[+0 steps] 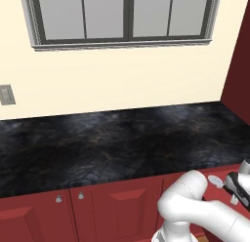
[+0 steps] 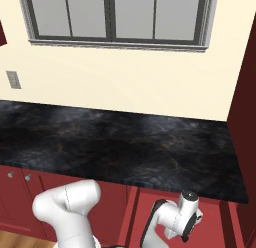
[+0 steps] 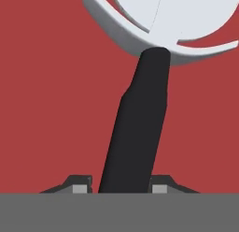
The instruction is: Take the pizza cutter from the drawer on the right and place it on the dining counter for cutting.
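Flanking the pizza cutter (image 3: 135, 128) handle, gripper (image 3: 120, 188) jaws closed on it (red drawer (image 3: 42, 109) floor beneath).

Cropped wheel, buried fingertips, arm cut by frame edges

In the hand view the pizza cutter with round silver wheel and black handle (image 3: 135, 128) loses the wheel's upper part past the top edge, and its handle's lower end drops behind the grey band, as do most of the two dark fingertips (image 3: 80, 188). The gripper (image 1: 238, 188) is cut by the left base view's right edge.
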You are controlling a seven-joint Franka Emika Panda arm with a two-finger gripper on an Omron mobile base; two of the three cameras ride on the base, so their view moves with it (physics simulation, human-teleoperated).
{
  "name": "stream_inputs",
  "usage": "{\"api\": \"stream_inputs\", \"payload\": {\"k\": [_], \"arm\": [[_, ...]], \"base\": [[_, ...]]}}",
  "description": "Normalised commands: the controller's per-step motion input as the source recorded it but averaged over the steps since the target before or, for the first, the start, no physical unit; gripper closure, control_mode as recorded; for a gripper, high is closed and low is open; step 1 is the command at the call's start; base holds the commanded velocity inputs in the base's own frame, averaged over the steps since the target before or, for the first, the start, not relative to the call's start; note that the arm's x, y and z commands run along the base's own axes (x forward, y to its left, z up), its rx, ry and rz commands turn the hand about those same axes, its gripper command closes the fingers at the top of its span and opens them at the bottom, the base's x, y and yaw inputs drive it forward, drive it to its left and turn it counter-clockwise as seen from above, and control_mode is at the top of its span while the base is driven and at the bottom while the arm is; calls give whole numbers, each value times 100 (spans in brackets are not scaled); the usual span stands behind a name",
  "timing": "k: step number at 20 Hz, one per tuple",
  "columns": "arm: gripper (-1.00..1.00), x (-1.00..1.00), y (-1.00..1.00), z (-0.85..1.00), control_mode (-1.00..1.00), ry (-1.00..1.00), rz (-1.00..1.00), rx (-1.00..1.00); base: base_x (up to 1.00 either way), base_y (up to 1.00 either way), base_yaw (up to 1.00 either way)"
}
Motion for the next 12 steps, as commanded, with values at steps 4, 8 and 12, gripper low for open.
{"api": "stream_inputs", "payload": {"k": [4, 8, 12], "arm": [[100, -22, -21, 30, -100, 0, 0, 0], [100, -27, -14, 47, -100, 0, 0, 0], [100, -33, -13, 52, -100, 0, 0, 0]], "base": [[0, 0, 0], [0, 0, 0], [0, 0, 0]]}}
